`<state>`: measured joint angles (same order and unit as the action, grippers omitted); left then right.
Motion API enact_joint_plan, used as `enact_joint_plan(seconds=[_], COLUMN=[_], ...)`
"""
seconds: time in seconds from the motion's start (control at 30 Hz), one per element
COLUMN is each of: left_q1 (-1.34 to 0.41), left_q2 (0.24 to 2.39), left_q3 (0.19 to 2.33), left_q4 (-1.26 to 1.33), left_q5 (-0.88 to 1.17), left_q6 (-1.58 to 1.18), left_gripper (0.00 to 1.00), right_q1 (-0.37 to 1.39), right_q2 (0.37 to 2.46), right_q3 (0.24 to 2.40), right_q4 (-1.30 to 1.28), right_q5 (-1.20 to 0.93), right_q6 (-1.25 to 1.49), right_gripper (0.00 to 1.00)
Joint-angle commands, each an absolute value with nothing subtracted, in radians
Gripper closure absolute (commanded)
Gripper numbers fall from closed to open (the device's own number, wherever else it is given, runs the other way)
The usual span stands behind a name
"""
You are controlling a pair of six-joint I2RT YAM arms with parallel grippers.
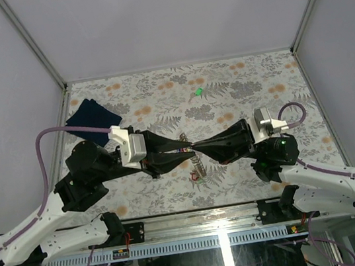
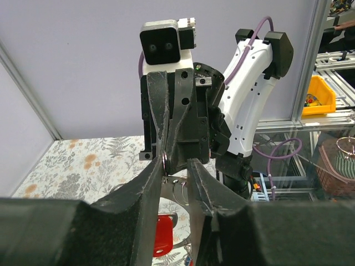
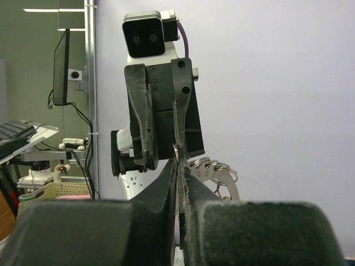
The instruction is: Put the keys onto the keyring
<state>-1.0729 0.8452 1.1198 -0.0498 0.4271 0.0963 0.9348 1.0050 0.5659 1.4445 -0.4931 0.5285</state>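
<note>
The left gripper (image 1: 187,146) and right gripper (image 1: 197,146) meet tip to tip above the middle of the table (image 1: 257,81). The right one's fingers are pressed almost together on the thin edge of the keyring (image 3: 175,151). The left one's fingers (image 2: 151,183) stand a little apart with silvery loops in the gap; I cannot tell whether they grip. The keyring hangs between the two tips, its chain dropping toward the near side. A red tag (image 2: 163,235) lies just below it. Farther off, right of centre, a green key (image 1: 198,92) lies alone on the table. A dark blue cloth (image 1: 92,119) lies at the far left, beside the left arm.
</note>
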Motion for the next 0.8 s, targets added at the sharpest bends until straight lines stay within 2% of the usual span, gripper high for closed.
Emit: enact_joint_plan(seconds=[0.0, 0.1, 0.2, 0.4, 0.63, 0.77], left_q1=[-1.078, -1.078, -1.077, -1.078, -1.078, -1.078], left_q2=[0.852, 0.852, 0.851, 0.868, 0.902, 0.942], left_q3=[1.136, 1.135, 1.137, 1.190, 1.298, 1.368], left_q4=[-0.005, -0.005, -0.007, -0.101, -0.256, -0.364], left_q5=[0.443, 0.439, 0.433, 0.426, 0.450, 0.473], left_q6=[0.086, 0.087, 0.088, 0.106, 0.154, 0.184], left_gripper=[0.76, 0.86, 0.99, 1.00, 1.00, 1.00], right_q1=[0.940, 0.941, 0.942, 0.941, 0.941, 0.941], right_q2=[0.963, 0.955, 0.942, 0.886, 0.766, 0.709], right_q3=[0.623, 0.624, 0.621, 0.618, 0.664, 0.720], right_q4=[1.507, 1.492, 1.472, 1.326, 0.905, 0.650], right_q5=[-0.493, -0.500, -0.503, -0.517, -0.562, -0.577], right_q6=[0.504, 0.496, 0.481, 0.384, 0.149, 0.023], right_gripper=[1.00, 1.00, 1.00, 0.99, 0.71, 0.66])
